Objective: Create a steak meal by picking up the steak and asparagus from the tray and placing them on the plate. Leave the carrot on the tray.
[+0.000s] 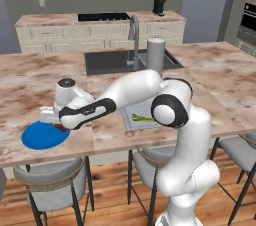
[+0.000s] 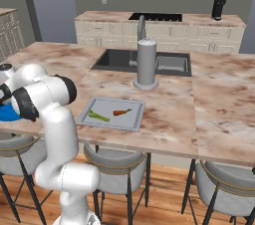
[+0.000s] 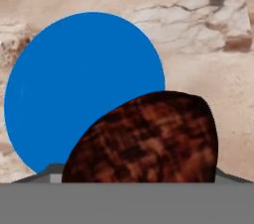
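**Steak over the plate, asparagus yet to go**

The gripper [image 1: 59,126] hangs just above the right edge of the plate [image 1: 42,136], at about 10 o'clock from the robot's base in the left base view. A dark red scrap of the steak [image 1: 62,127] shows under the hand there. In the hand view the steak [image 3: 144,139] sits close against the camera, covering the 5 o'clock part of the plate [image 3: 74,84]. The finger tips are hidden behind the meat, so the steak appears to be held between them, though the grip itself cannot be made out. Whether the meat touches the plate or hangs above it I cannot tell.

The tray [image 2: 107,122] lies on the counter well apart from the plate, in front of the tall grey cylinder [image 2: 146,63] by the sink [image 2: 149,60]. On it are the asparagus [image 2: 98,116] at about 9 o'clock and the carrot [image 2: 121,112] just beside it at 3 o'clock, apart from each other.

By my reading, the first half is nearly finished: the steak has only to be let go on the plate. Left to do is fetching the asparagus and placing it too. The carrot stays where it lies.
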Robot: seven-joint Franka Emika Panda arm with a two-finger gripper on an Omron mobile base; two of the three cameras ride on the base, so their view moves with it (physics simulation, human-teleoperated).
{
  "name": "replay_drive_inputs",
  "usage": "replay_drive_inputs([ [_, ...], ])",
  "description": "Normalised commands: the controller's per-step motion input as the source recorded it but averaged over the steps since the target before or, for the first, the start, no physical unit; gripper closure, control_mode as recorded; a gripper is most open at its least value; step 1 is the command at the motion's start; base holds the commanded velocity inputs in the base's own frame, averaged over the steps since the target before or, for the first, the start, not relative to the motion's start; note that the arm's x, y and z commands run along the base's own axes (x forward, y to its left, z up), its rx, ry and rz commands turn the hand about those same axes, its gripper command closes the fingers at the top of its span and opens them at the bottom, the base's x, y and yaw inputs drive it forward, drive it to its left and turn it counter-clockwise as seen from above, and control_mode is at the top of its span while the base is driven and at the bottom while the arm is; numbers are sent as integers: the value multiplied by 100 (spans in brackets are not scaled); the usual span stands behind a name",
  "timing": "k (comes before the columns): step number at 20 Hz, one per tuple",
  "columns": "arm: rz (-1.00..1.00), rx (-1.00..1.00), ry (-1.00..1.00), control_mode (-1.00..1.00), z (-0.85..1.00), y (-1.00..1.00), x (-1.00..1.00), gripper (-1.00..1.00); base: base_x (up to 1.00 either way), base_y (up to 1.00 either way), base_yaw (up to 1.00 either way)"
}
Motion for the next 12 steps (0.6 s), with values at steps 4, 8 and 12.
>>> replay_drive_inputs([
  [4, 0, -6, 0, -100, -31, 59, 19, 100, 0, 0, 0],
  [8, 0, -6, 5, -100, -31, 50, 22, 100, 0, 0, 0],
  [12, 0, -5, 6, -100, -28, 48, 27, 100, 0, 0, 0],
])
